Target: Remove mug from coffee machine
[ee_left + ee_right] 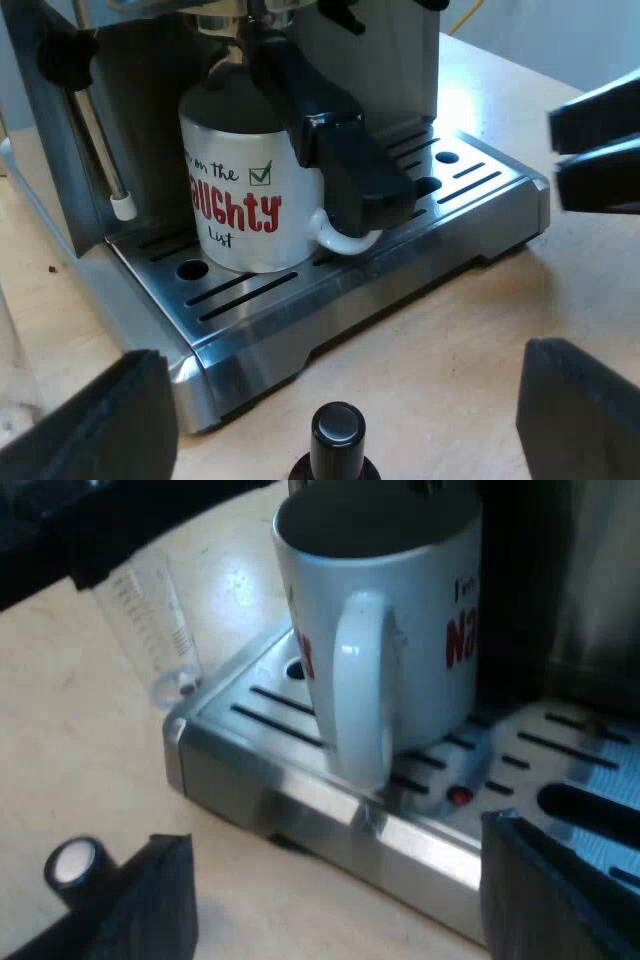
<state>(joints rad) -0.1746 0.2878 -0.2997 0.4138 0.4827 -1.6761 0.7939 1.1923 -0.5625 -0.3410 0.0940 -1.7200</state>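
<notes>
My left claw is open wide and holds nothing. It hangs low over the desk, in front of the coffee machine. A tamper with a black knob stands on the desk close to this claw, between its two fingers but apart from them.

The white mug stands on the machine's metal tray. It has red and black words and a green tick on it. The holder is locked in above the mug, and its dark handle sticks out past the mug's side. The mug's own white handle peeks out just under the end of it. A thin metal pipe with a white tip hangs beside the mug. The right claw is over the desk, near a corner of the tray.

Seen from the right wrist, that claw is open wide and holds nothing. The mug's handle points toward it, but the fingers do not touch the mug. A clear measuring glass is on the desk just beside the tray's corner. A small red dot shows on the tray near the mug.
</notes>
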